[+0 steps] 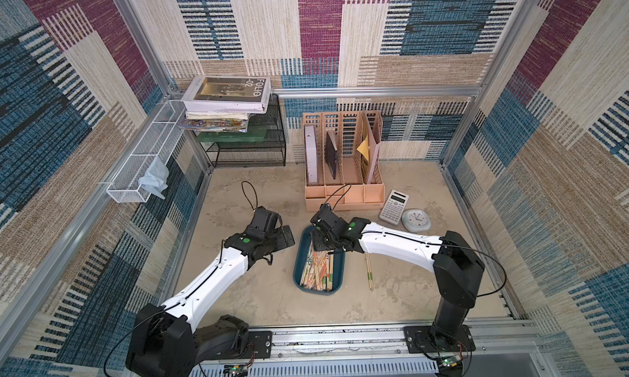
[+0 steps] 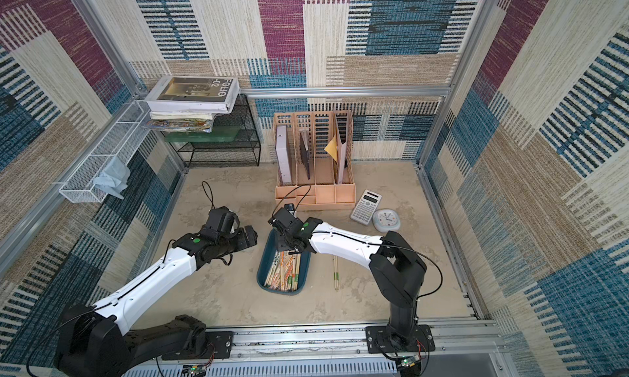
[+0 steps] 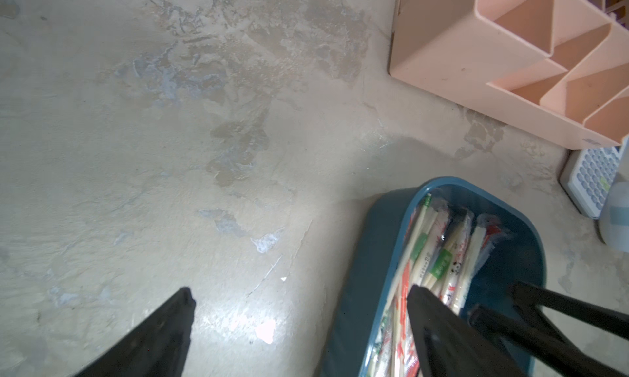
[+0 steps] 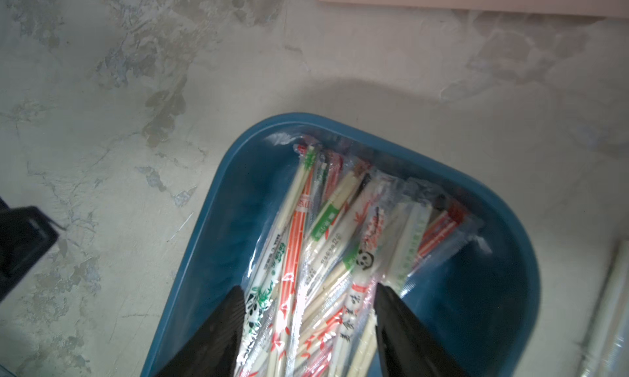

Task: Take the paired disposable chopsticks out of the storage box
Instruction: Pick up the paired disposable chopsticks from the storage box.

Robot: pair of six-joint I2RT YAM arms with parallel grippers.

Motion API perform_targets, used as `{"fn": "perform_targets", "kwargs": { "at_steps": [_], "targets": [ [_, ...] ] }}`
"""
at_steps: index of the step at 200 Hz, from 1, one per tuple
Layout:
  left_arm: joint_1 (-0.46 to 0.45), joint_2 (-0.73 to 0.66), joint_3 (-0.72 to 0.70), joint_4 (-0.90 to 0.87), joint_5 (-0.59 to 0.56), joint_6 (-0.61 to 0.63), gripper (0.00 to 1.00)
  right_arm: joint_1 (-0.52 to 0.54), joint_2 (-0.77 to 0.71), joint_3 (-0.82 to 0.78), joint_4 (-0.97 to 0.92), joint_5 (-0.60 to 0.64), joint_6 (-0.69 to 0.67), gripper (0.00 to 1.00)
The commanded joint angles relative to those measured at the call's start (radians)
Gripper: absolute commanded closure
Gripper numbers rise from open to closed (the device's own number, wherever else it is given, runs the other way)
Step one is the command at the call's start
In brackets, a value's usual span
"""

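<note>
Right claw [image 4: 309,288] stands part open astride the paired disposable chopsticks [image 4: 326,229] in the storage box [image 4: 218,201]; we cannot tell whether it grips them. Left claw [image 3: 299,290] gapes wide, empty, above the surface [image 3: 170,154] beside the box. In both top views the right arm [image 1: 391,242] hides the box's far end.

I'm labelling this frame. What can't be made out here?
Whether the right gripper grips the chopsticks between its fingers: unclear in the right wrist view.
Near ends of the chopsticks, same view: cut off at the picture's edge.
Far end of the tray, both top views: covered by the right gripper.
Hands of the clock, top views: too small.
</note>
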Motion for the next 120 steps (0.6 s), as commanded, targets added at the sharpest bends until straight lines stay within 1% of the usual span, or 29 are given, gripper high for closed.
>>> {"fn": "perform_targets", "kwargs": {
  "at_steps": [1,14,29,43,76,85,120],
  "targets": [
    [0.019,-0.001,-0.008,-0.013,-0.015,0.015,0.01,0.007,0.046,0.04,0.013,-0.031,0.0,0.42],
    [0.033,-0.004,-0.016,-0.013,-0.011,0.015,0.01,0.011,0.078,0.065,0.011,-0.039,0.0,0.47],
    [0.045,-0.01,-0.02,-0.012,-0.006,0.015,0.01,0.016,0.11,0.093,0.003,-0.046,0.001,0.5],
    [0.051,-0.016,-0.024,-0.011,-0.001,0.019,0.01,0.018,0.136,0.111,-0.004,-0.053,-0.001,0.55],
    [0.056,-0.033,-0.029,-0.014,0.003,0.023,0.01,0.022,0.169,0.124,-0.005,-0.063,0.002,0.57],
    [0.056,-0.038,-0.03,-0.014,0.003,0.025,0.01,0.022,0.175,0.125,-0.003,-0.066,0.003,0.59],
    [0.056,-0.041,-0.029,-0.013,0.008,0.027,0.01,0.023,0.194,0.136,-0.005,-0.068,0.004,0.6]
  ]
}}
